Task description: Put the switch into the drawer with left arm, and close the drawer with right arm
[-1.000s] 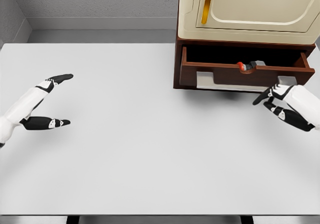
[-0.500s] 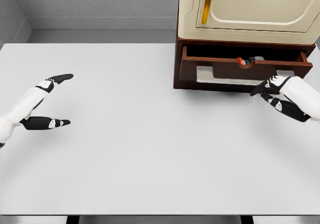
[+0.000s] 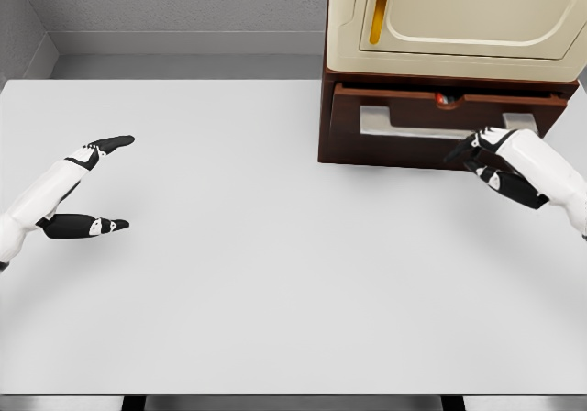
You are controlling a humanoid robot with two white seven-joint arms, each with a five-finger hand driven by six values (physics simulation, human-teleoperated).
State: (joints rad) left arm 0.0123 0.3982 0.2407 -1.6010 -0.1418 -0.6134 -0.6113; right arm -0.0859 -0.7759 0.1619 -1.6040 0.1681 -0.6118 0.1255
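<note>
A grey-walled corner and a wide white table; at its far right stands the dark brown cabinet with a cream appliance on top; the drawer has slid most of the way in over the last second, so only a thin slot shows along its top edge; through that slot 1 speck of red marks the switch, already inside; by my reckoning only the last bit of the push is left. The right hand sits against the drawer front at its right end, fingers loosely extended, holding nothing. The left hand rests well apart at the left edge, thumb and fingers spread wide, empty; the table between them lies bare.
</note>
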